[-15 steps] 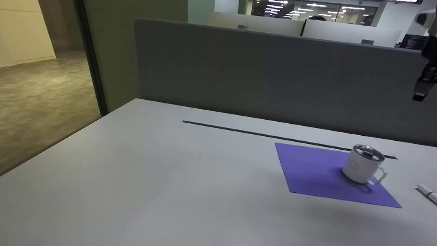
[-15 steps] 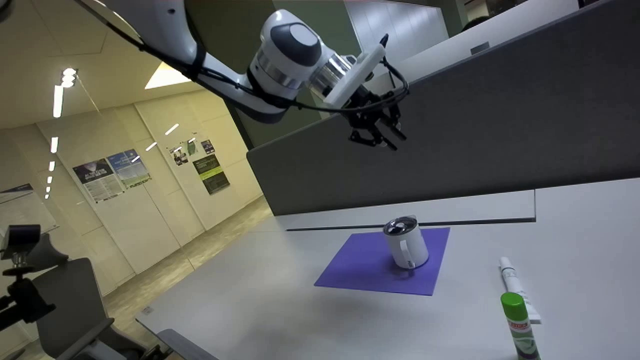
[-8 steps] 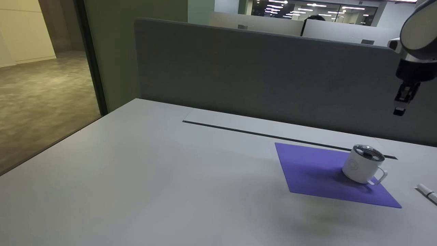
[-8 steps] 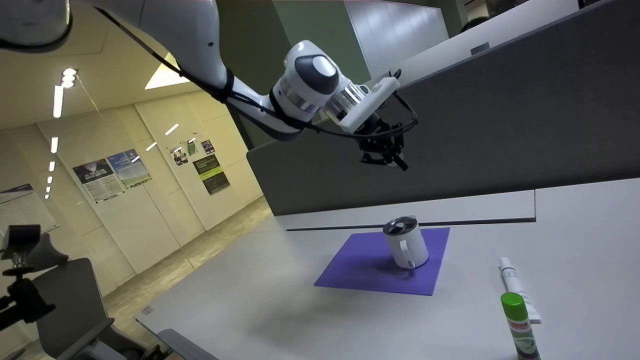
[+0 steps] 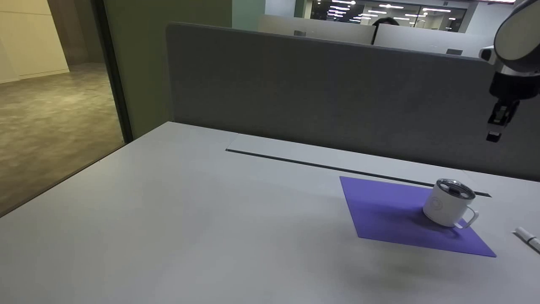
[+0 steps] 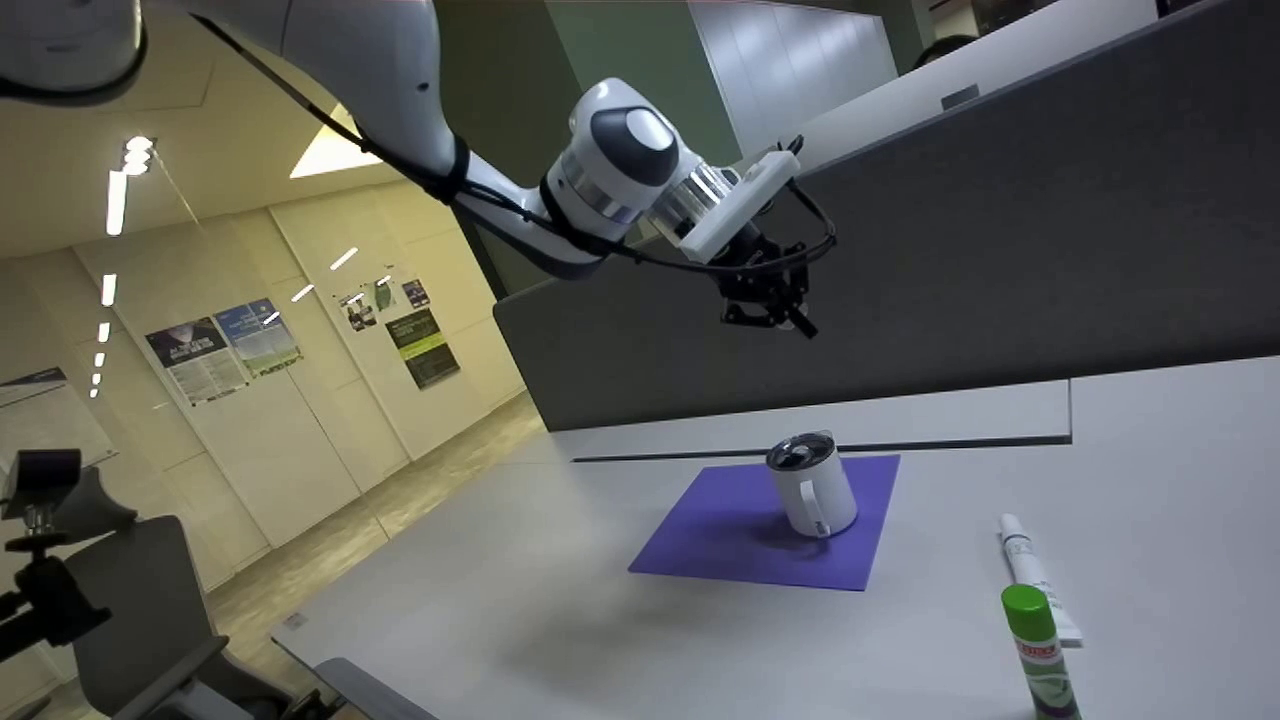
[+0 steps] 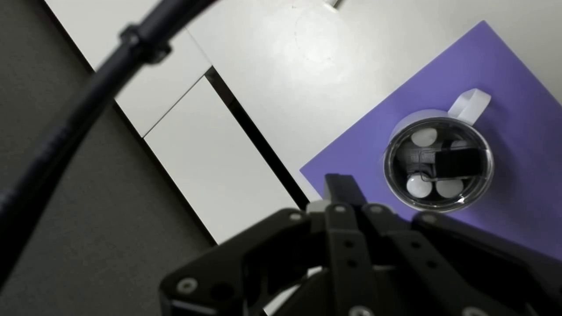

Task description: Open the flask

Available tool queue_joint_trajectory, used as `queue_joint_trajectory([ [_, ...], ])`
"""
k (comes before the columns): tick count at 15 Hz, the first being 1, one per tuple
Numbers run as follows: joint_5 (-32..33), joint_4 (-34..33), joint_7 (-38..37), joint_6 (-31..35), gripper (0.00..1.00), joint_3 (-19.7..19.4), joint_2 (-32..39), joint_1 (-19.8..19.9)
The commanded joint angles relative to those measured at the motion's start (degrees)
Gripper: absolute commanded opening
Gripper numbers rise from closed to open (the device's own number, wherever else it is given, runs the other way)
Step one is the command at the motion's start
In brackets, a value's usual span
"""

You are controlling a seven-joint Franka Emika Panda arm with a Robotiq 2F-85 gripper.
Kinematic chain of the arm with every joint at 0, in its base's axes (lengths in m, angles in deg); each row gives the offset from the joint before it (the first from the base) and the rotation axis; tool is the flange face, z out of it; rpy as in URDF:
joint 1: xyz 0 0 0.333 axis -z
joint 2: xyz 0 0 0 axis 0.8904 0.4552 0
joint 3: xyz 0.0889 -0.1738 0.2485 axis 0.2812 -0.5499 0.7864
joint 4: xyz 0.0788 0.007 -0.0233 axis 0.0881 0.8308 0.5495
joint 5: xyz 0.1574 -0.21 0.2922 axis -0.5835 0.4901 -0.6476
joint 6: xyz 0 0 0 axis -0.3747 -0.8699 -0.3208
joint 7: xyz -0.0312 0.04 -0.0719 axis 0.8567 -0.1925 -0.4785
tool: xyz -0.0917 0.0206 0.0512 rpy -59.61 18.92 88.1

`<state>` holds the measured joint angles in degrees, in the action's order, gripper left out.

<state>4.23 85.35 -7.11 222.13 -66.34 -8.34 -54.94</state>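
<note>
The flask is a white mug with a handle and a clear lid with a dark slider. It stands upright on a purple mat in both exterior views [image 5: 441,209] [image 6: 822,500] and right of my jaws in the wrist view [image 7: 423,153]. The lid is on; I cannot tell whether its slider is open. My gripper [image 5: 493,136] is well above the table, up and to the right of the flask in that exterior view. It hangs above the flask in an exterior view [image 6: 805,326]. In the wrist view its fingers [image 7: 344,186] are together with nothing between them.
The purple mat [image 5: 379,211] lies near a dark slot [image 5: 329,166] in the white table [image 5: 190,219]. A grey partition [image 6: 1000,250] stands behind. A white tube [image 6: 1025,560] and a green-capped bottle [image 6: 1035,630] are at the right. A black cable [image 7: 83,109] crosses the wrist view.
My gripper has come down towards the table and closer to the flask, and its fingers have closed from apart to together. Over the last half second it has barely moved. The flask has not moved.
</note>
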Motion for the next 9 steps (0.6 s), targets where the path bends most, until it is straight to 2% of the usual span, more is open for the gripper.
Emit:
queue_joint_trajectory([
  [1, 0.0, 0.1, -0.2, 1.0, 0.00, -0.3, 0.5, -0.3],
  [9, -6.6, 1.1, 3.4, 4.4, 0.00, 4.6, 5.6, 2.1],
])
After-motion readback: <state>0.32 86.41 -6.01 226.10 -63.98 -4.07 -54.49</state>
